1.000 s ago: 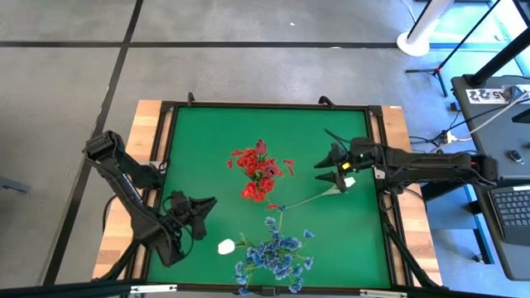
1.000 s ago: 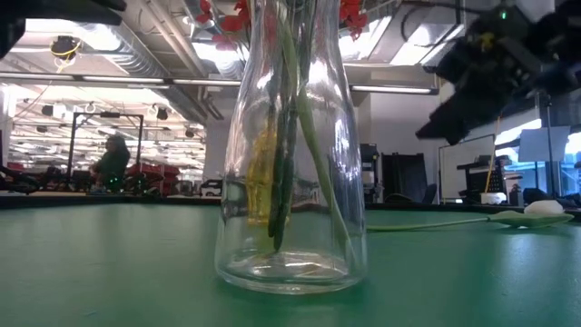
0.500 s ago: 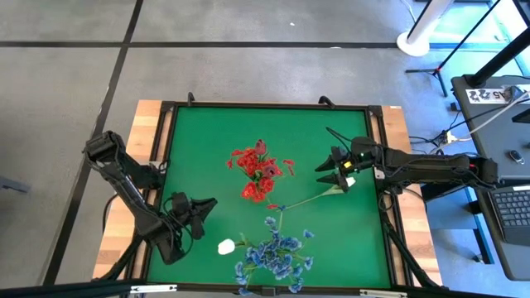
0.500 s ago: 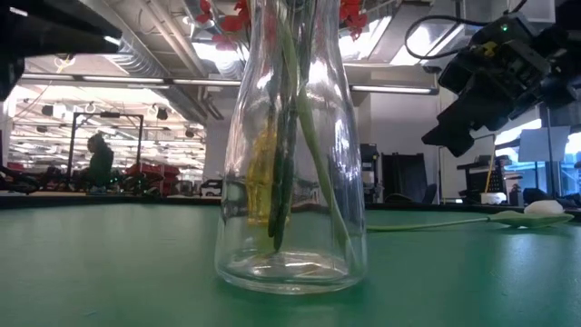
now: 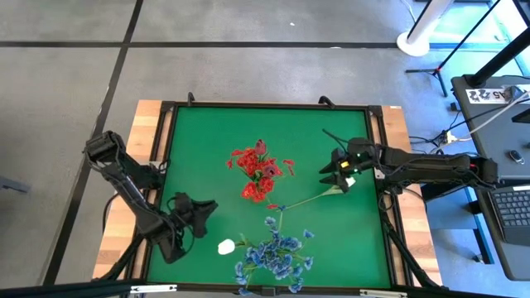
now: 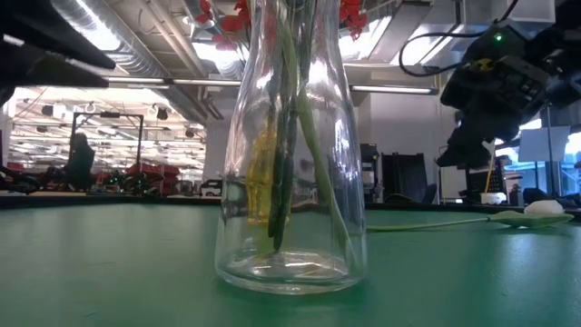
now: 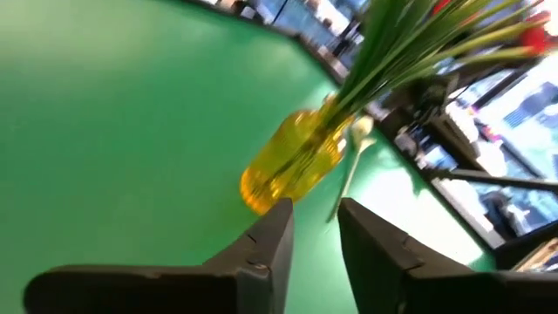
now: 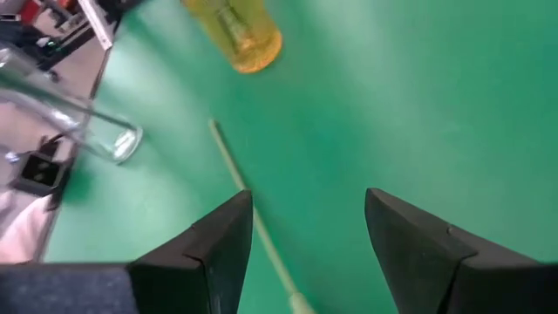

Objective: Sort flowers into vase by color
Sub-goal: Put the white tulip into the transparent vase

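The right gripper (image 5: pixel 338 175) has its fingers (image 8: pixel 218 249) spread wide with nothing between them. It hangs above the mat (image 5: pixel 199 157), just over the white flower (image 5: pixel 349 182), whose stem (image 8: pixel 253 222) lies on the mat below the open gap and runs away from the gripper toward the yellow vase (image 8: pixel 235 30). The clear vase (image 8: pixel 83 122) stands farther off to one side. The right arm reaches in level from the table's right edge, wrist bent down.

The left gripper (image 5: pixel 201 212) has its fingers (image 7: pixel 266 253) parted by a narrow gap, holding nothing. It hovers low near the table's front left, pointing toward the yellow vase (image 7: pixel 292 161) of red flowers (image 5: pixel 258 172) ahead. A second white flower (image 5: pixel 225 246) leans out of the clear vase toward it, and the blue flowers (image 5: pixel 277 252) stand beyond that.

Since a second ago the right gripper has drawn back slightly toward its arm and tipped more steeply downward; the left fingers have opened a little. The flowers have not moved.
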Robot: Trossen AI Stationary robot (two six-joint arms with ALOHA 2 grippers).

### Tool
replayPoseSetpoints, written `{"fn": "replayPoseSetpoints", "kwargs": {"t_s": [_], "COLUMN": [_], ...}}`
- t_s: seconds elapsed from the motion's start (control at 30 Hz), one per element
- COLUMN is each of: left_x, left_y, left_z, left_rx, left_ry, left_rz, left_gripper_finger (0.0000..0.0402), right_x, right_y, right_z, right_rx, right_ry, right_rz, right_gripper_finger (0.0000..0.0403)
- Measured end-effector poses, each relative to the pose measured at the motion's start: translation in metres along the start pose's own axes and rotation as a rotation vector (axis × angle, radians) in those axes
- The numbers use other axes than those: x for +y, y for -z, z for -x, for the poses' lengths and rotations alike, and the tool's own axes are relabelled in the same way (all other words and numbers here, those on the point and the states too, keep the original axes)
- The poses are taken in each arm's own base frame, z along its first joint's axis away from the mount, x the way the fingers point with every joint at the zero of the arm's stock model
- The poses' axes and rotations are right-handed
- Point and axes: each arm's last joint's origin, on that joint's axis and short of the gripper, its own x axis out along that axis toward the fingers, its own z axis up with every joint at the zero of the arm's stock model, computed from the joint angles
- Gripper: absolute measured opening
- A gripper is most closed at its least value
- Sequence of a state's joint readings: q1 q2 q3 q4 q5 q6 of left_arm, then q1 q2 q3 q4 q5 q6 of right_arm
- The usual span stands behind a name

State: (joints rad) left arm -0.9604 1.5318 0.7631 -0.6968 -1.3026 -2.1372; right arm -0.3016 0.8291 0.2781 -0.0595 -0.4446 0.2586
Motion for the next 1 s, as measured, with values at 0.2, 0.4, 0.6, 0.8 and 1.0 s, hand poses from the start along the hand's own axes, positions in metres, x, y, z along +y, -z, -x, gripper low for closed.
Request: {"fn": "replayPoseSetpoints", "kwargs": {"t_s": [0.2, 0.4, 0.6, 0.8, 1.0], "left_x": [0.002, 0.001, 0.000, -0.001, -0.006], "left_y": [0.002, 0.002, 0.002, 0.002, 0.004], "left_z": [-0.004, -0.007, -0.009, -0.010, -0.010], "left_rx": [0.093, 0.109, 0.109, 0.112, 0.123], "left_ry": [-0.078, -0.097, -0.096, -0.095, -0.072], "left_rz": [0.006, -0.025, -0.062, -0.053, -0.011], "left_gripper_finger": [0.0135, 0.0166, 0.0173, 0.0173, 0.0173], "right_x": [0.004, 0.005, 0.015, 0.034, 0.046], "right_y": [-0.005, -0.009, -0.002, 0.011, 0.027], "right_z": [0.003, 0.008, -0.001, -0.015, -0.028], "right_rx": [0.054, 0.102, 0.176, 0.263, 0.353], "right_ry": [-0.033, 0.058, 0.073, 0.060, 0.139], "right_rz": [0.002, 0.063, 0.102, 0.228, 0.365], "right_gripper_finger": [0.0220, 0.0220, 0.0220, 0.0220, 0.0220]}}
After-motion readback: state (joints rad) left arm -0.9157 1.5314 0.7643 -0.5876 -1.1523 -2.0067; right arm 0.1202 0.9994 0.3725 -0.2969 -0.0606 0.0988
